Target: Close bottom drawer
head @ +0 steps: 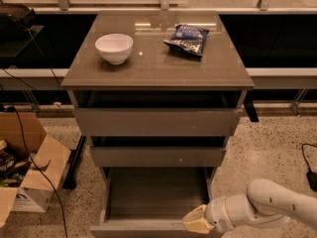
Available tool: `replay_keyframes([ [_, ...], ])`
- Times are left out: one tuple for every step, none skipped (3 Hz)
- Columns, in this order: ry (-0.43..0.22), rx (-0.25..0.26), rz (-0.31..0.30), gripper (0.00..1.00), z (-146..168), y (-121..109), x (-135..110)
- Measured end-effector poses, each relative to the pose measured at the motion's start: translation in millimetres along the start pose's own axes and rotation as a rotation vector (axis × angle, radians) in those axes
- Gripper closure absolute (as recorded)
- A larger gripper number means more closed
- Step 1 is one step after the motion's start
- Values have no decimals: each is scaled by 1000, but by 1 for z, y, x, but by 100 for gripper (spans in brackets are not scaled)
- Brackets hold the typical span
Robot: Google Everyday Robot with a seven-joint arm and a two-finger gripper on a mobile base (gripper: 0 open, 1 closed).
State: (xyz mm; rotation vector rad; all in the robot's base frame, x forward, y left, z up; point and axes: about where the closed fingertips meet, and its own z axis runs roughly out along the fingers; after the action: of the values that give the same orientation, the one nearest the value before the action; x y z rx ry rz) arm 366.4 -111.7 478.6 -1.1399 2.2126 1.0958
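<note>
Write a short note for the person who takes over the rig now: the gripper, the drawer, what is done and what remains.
Bottom drawer: pulled far out, its floor showing.
Gripper: low on the right, at the right end of that drawer's front; whether it touches is unclear.
Done: the drawer is not closed yet.
Left: probably push the front in until it sits in line with the middle drawer.
White bowl and snack bag sit on the cabinet top, not involved.
</note>
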Motion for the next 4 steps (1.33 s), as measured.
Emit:
replay_keyframes([
  [33, 22, 24, 100, 27, -22, 12],
  [55, 54, 46, 100, 51, -49, 39],
  [63, 70, 105, 100, 75, -75, 76],
  [70, 113, 188, 100, 108, -107, 124],
])
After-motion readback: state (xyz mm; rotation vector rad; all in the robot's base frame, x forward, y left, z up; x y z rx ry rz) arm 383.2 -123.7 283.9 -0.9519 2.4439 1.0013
